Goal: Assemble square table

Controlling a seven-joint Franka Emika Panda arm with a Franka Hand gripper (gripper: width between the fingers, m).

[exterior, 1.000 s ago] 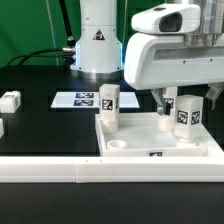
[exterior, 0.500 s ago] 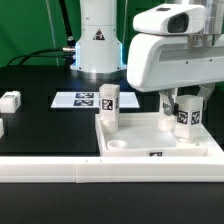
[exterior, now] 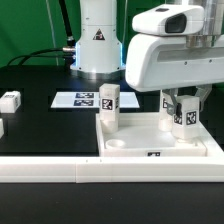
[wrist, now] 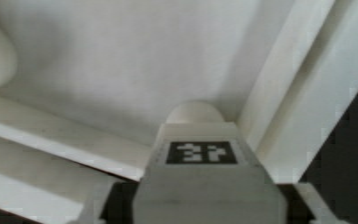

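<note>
The white square tabletop (exterior: 160, 142) lies flat near the front rail, rim up. One tagged leg block (exterior: 108, 104) stands upright in its far corner on the exterior view's left. My gripper (exterior: 183, 112) is shut on a second tagged leg block (exterior: 184, 117), held upright over the tabletop's near corner on the exterior view's right. In the wrist view that leg block (wrist: 202, 170) fills the middle between my fingers, above the tabletop's inner surface (wrist: 140, 60). Another leg block (exterior: 10, 101) lies at the exterior view's far left.
The marker board (exterior: 84, 100) lies flat behind the tabletop. A long white border rail (exterior: 60, 170) runs along the front. The arm's base (exterior: 97, 40) stands at the back. A further white part (exterior: 2, 127) shows at the left edge.
The gripper has closed on the leg block over the right near corner. Everything else is unmoved.
</note>
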